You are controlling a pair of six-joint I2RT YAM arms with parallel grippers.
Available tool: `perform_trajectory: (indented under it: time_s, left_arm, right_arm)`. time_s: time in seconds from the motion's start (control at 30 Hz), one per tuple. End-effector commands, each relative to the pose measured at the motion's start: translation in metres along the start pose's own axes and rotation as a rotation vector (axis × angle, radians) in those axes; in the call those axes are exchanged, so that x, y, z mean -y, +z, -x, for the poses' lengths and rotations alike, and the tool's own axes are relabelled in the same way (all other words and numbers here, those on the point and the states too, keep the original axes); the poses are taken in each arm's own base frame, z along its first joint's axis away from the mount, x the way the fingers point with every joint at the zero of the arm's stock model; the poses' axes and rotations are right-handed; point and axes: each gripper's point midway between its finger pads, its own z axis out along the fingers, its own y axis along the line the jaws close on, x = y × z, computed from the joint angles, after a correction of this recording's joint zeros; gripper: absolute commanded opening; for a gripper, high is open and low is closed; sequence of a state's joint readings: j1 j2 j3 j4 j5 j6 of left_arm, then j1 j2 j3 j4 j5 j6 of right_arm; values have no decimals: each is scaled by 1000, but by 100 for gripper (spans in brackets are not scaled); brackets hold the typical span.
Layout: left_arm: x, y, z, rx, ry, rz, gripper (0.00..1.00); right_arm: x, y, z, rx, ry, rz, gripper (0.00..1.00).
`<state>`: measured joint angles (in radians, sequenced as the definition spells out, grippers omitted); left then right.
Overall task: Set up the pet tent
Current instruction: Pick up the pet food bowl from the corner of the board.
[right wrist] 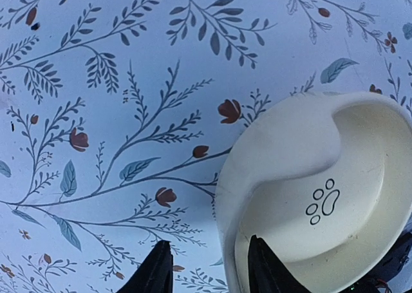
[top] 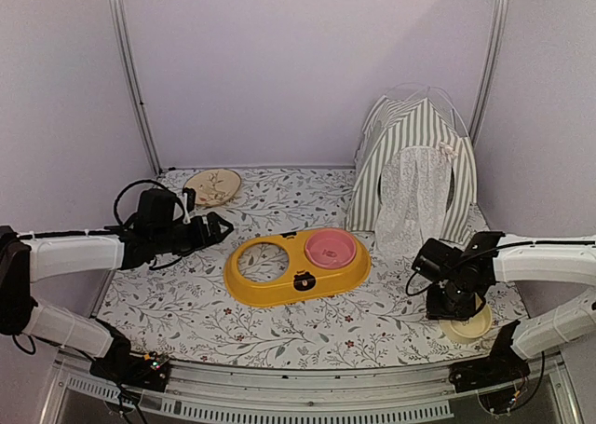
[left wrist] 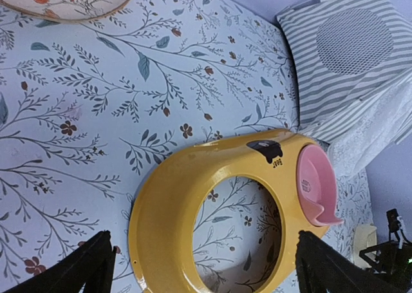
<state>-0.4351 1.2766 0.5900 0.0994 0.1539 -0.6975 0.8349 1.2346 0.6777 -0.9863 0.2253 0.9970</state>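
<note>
The pet tent (top: 414,163), green-and-white striped with a white mesh door flap, stands upright at the back right of the table. The left wrist view shows its striped side and round mesh window (left wrist: 347,61). My left gripper (top: 219,228) is open and hovers left of the yellow feeder, far from the tent; in its own view its jaws (left wrist: 203,238) frame the feeder's empty hole. My right gripper (top: 456,303) is low at the front right, in front of the tent. Its jaws (right wrist: 209,243) straddle the rim of a cream bowl (right wrist: 322,177), still apart from it on the outer side.
A yellow double feeder (top: 279,280) lies mid-table with a pink bowl (top: 331,247) in its right hole and its left hole empty. A floral plate (top: 212,186) sits at the back left. The cream paw-print bowl (top: 470,326) rests near the front right edge.
</note>
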Motion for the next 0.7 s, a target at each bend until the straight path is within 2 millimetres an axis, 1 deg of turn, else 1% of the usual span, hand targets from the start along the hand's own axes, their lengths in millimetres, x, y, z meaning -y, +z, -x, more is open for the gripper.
perform_trajectory:
  time_s: [0.0, 0.03, 0.07, 0.13, 0.23, 0.33, 0.4, 0.47, 0.53, 0.6, 0.63, 0.67]
  left_arm:
    - [6, -7, 14, 33, 22, -27, 98]
    - [5, -8, 15, 35, 22, -25, 98]
    - [4, -8, 15, 36, 24, -27, 98]
    - [3, -8, 16, 34, 24, -28, 98]
    - [4, -7, 16, 31, 23, -31, 98]
    - [4, -8, 17, 36, 19, -31, 98]
    - [3, -9, 18, 41, 14, -30, 98]
    - [3, -11, 18, 42, 13, -28, 98]
    - [1, -11, 18, 41, 12, -23, 98]
    - [1, -12, 18, 42, 11, -23, 98]
    - [1, -13, 19, 44, 9, -21, 98]
    - [0, -15, 19, 45, 10, -19, 98]
  right_arm:
    - [-25, 16, -6, -37, 7, 111, 39]
    - [-25, 19, -7, -41, 14, 109, 37]
    - [-27, 19, -6, -39, 19, 111, 33]
    - [-33, 17, -1, -28, 10, 123, 26]
    - [-46, 11, 9, -10, -29, 133, 0]
    - [-59, 1, 21, 20, -66, 126, 0]
    - [-72, -12, 31, 52, -100, 127, 0]
    - [-89, -29, 43, 88, -146, 132, 0]
    - [-115, -47, 55, 127, -193, 156, 0]
    - [-148, -68, 69, 169, -250, 195, 0]
    - [-171, -80, 77, 192, -281, 223, 0]
    - [-190, -88, 83, 216, -304, 249, 0]
